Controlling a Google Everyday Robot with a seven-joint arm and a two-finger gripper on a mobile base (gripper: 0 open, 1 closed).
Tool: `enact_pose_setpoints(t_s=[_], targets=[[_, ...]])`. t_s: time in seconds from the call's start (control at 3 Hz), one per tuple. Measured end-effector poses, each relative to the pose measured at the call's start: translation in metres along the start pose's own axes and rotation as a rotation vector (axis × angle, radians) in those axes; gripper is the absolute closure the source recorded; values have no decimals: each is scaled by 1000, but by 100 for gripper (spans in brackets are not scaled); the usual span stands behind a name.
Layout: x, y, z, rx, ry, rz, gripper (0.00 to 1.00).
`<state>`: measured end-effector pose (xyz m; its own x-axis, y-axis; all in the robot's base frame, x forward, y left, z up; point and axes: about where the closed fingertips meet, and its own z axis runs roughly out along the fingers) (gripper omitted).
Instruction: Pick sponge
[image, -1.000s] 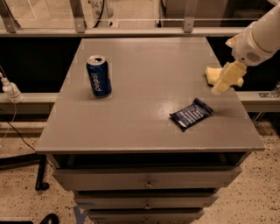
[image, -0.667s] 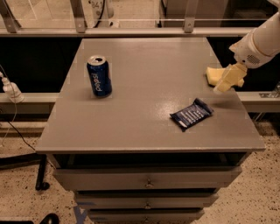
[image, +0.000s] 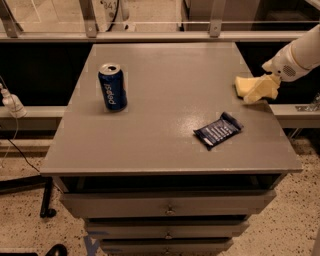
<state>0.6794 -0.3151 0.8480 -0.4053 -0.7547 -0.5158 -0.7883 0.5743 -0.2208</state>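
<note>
The pale yellow sponge (image: 242, 85) lies on the grey table (image: 165, 80) at its right edge, past the middle. My gripper (image: 262, 89) comes in from the right on a white arm (image: 295, 57) and sits right against the sponge's right side, low over the table edge. Its pale yellow tip overlaps the sponge, so the line between the two is hard to make out. The sponge rests on the table.
A dark blue snack wrapper (image: 218, 130) lies in front of the sponge, nearer the table's front right. A blue soda can (image: 112, 87) stands upright at the left. Drawers (image: 167, 207) sit under the tabletop. A metal rail (image: 150, 35) runs behind the table.
The white arm has come down lower at the sponge. The gripper stays beside the sponge, and the sponge has not moved.
</note>
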Motion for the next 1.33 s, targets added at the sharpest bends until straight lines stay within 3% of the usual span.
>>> enact_pose_setpoints(t_s=[0.67, 1.0, 1.33], targets=[[-3, -3, 10, -42, -53, 71, 64], [-15, 3, 7, -76, -93, 83, 87], [-45, 16, -7, -127, -178, 71, 100]])
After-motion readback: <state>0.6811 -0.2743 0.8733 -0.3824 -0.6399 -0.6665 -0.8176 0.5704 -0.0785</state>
